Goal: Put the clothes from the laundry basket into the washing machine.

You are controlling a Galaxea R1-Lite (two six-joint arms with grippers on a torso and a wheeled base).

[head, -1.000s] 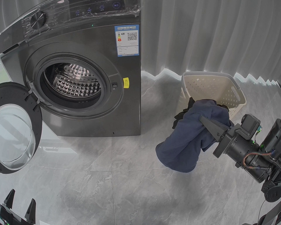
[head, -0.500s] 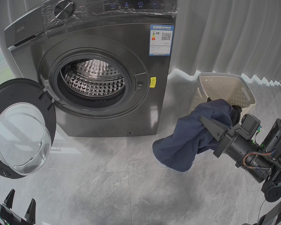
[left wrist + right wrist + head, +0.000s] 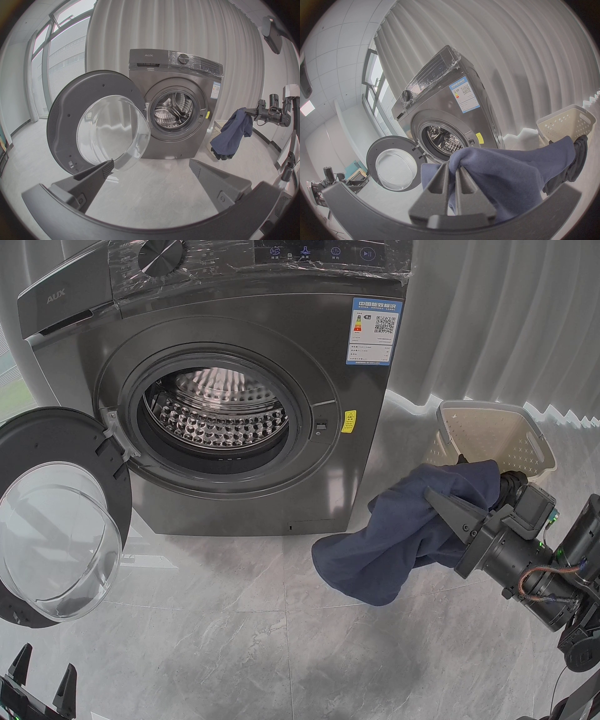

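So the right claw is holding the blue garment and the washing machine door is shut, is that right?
The door is not shut: the head view shows it swung wide open, with the drum exposed. The right claw does hold the blue garment.

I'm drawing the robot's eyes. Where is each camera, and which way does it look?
Head view: on the head, looking down at the grey front-loading washing machine; left gripper, right gripper show.
Left wrist view: left wrist, low, facing the machine's open round glass door; own open fingers show.
Right wrist view: right wrist, facing the machine; own fingers pinch the dark blue cloth garment.
Shared: head and right wrist views see the cream plastic laundry basket.
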